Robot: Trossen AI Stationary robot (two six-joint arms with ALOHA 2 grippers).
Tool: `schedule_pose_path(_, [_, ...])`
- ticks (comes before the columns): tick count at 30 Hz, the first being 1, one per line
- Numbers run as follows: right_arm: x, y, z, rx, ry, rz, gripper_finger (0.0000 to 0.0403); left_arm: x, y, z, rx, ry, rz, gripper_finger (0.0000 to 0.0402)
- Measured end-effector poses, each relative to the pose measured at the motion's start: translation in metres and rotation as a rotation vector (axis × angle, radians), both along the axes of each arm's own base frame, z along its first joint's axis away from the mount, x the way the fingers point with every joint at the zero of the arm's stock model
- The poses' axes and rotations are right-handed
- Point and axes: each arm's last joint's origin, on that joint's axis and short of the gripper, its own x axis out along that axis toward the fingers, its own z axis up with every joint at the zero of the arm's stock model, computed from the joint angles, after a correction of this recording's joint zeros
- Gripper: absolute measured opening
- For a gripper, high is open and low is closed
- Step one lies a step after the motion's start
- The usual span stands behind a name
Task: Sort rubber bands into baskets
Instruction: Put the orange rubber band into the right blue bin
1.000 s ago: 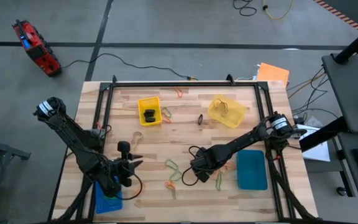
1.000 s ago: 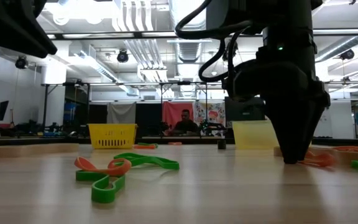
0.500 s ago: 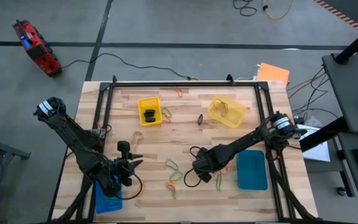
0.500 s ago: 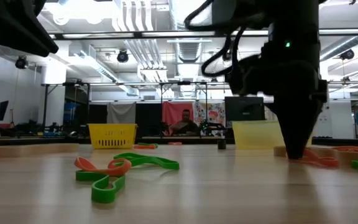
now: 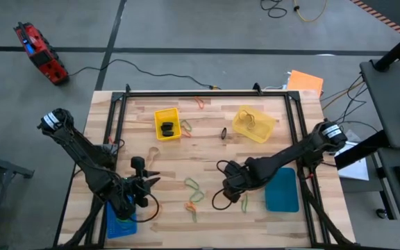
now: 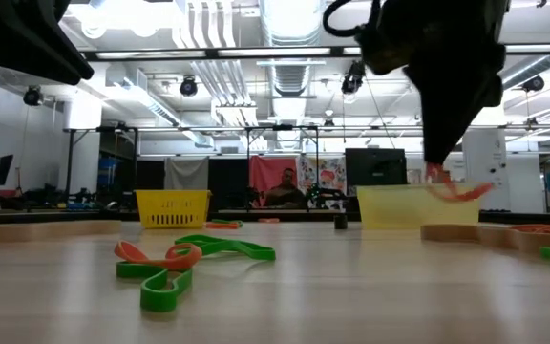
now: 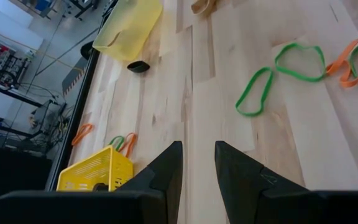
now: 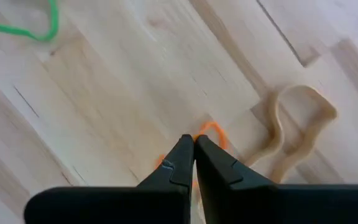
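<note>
Low view: right gripper (image 6: 437, 164) raised above the table (image 6: 275, 287), pointing down, fingers closed on an orange band (image 6: 458, 187) dangling from its tips.

An orange band (image 8: 209, 132) is pinched by black fingers (image 8: 180, 158); a tan band (image 8: 297, 127) is seen on the pale wooden table (image 8: 104, 93).

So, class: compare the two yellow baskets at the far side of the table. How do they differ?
The bright yellow basket is opaque with latticed walls and sits square to the table; the pale yellow basket is translucent and sits turned at an angle. Both are small, shallow and open-topped.
</note>
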Motion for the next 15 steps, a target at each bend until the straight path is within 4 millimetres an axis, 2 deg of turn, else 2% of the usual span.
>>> schedule_pose_path(9, [-0.05,-0.006,0.03,-0.053,0.225,-0.144,0.0008,0.002,0.002,0.0,0.0,0.0,0.013,0.0079])
schedule_pose_path(15, [-0.073,-0.007,0.056,-0.028,0.185,-0.186,0.0008,0.005,0.005,0.0,-0.001,-0.001,0.032,0.0079])
